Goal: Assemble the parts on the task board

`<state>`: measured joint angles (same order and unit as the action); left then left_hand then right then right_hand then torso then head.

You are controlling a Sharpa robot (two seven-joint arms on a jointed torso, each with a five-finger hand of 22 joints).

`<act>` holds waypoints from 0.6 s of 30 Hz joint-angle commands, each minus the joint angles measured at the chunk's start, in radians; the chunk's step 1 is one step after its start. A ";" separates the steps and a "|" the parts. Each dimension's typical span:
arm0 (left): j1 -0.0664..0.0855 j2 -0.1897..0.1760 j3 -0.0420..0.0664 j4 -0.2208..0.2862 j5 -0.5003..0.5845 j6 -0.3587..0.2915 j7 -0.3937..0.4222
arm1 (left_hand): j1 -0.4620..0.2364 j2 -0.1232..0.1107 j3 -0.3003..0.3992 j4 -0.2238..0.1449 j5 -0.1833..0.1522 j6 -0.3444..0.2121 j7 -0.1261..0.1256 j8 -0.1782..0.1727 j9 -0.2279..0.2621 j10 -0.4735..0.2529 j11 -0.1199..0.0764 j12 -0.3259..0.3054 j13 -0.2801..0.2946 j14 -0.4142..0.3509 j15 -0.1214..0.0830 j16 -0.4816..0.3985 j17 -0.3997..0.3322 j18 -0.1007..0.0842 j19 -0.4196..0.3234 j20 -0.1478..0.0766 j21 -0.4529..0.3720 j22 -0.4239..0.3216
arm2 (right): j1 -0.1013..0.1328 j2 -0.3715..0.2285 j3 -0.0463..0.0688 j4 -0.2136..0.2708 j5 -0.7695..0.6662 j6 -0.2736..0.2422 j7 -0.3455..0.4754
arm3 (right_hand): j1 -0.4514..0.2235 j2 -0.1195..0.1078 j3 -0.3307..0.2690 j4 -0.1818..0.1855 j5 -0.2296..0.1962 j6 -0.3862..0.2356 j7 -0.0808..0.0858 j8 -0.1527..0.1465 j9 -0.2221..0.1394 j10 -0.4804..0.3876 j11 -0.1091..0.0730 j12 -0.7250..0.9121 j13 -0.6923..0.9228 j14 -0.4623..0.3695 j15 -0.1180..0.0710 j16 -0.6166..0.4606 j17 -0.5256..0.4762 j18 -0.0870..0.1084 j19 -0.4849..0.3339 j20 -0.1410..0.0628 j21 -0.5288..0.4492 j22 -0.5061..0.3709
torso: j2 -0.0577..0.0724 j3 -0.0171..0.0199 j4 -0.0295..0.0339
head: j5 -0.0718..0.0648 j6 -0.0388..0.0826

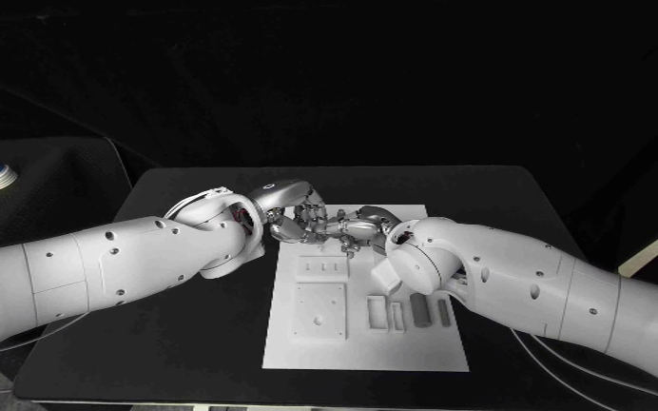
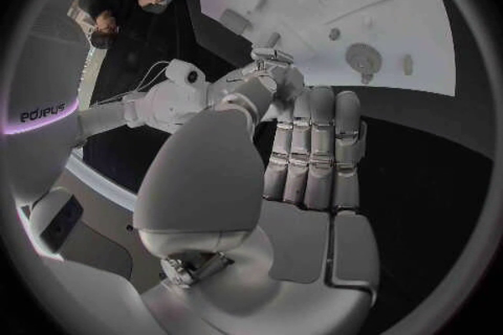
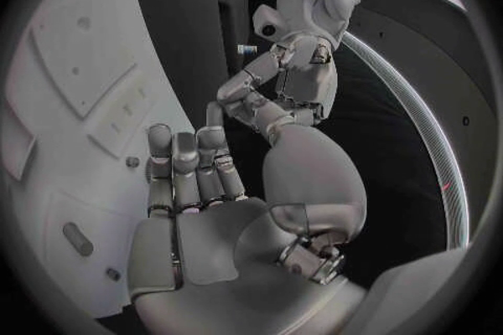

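Hands meet over the task board (image 1: 363,354): left hand (image 1: 292,214) and right hand (image 1: 359,231) fingertips touching, perhaps exchanging a part; I'd seat it next.

The task board (image 1: 313,349), a white rectangular plate, is lying flat in the middle of the black table, its long side running away from the robot. Raised square and rectangular blocks are being shown on its near left half. Several grey parts (image 1: 419,313), narrow and oblong, are lying side by side in slots on its near right half.
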<state>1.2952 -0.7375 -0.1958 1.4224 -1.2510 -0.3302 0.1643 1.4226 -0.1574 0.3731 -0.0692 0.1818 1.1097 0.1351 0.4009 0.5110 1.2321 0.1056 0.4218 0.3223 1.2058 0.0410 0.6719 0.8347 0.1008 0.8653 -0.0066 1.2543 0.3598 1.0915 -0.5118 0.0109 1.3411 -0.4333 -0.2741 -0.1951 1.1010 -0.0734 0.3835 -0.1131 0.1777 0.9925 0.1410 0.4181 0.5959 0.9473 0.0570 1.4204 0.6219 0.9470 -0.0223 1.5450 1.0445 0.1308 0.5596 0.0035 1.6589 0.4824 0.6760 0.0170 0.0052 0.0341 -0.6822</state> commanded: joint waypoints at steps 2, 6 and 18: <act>0.002 0.002 0.001 0.000 0.014 -0.001 -0.001 | -0.003 0.003 0.001 -0.008 0.003 -0.004 -0.001 -0.001 -0.001 -0.002 0.006 -0.005 -0.001 0.005 0.006 -0.009 -0.001 0.017 0.003 0.004 0.001 0.000 | -0.001 0.000 0.000 0.000 -0.009 0.010 0.011 | 0.045 0.022 0.046 -0.005 0.007 0.004 0.000 0.008 0.010 0.007 -0.001 0.001 -0.003 0.007 -0.001 0.002 -0.002 0.015 0.006 0.000 0.104 -0.003 | 0.000 0.0002 0.0003 | 0.000 -0.001; 0.003 0.002 0.001 -0.003 0.020 0.004 -0.006 | -0.011 0.000 -0.003 -0.018 0.003 -0.025 0.004 -0.015 -0.006 -0.013 0.010 -0.019 -0.004 0.006 0.010 -0.018 -0.002 0.017 0.000 0.004 0.000 -0.001 | -0.001 -0.002 0.000 0.001 -0.009 0.013 0.009 | 0.075 0.030 0.088 -0.011 0.007 0.006 -0.002 0.011 0.018 0.009 -0.002 0.001 -0.005 0.007 -0.002 0.002 -0.004 0.014 0.006 0.000 0.103 -0.004 | 0.000 0.0005 0.0000 | -0.001 -0.002; 0.004 0.003 0.001 -0.006 0.021 -0.002 -0.011 | -0.039 -0.008 -0.031 -0.043 0.002 -0.093 0.008 -0.057 -0.022 -0.063 0.026 -0.065 -0.010 0.013 0.014 -0.042 0.003 0.017 -0.005 0.006 0.001 -0.002 | -0.001 -0.003 0.000 -0.005 -0.003 0.007 0.014 | 0.095 0.033 0.121 -0.014 0.007 0.030 -0.007 0.027 0.031 0.024 -0.004 0.007 -0.005 0.013 -0.003 0.006 -0.004 0.013 0.009 0.001 0.106 -0.004 | 0.000 0.0007 -0.0002 | -0.001 -0.004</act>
<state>1.2961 -0.7347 -0.1970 1.4182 -1.2400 -0.3269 0.1594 1.3886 -0.1670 0.3446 -0.1117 0.1859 1.0178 0.1414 0.3448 0.4895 1.1710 0.1326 0.3586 0.3130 1.2166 0.0519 0.6338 0.8373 0.1012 0.8618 -0.0031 1.2542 0.3596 1.0925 -0.5142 0.0119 1.3366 -0.4331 -0.2744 -0.1875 1.1617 -0.0653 0.4658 -0.0913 0.1821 1.0017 0.1365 0.4335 0.5977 0.9636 0.0519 1.4244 0.6182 0.9555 -0.0240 1.5450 1.0416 0.1309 0.5616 0.0056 1.6589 0.4796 0.6760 0.0175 0.0053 0.0329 -0.6863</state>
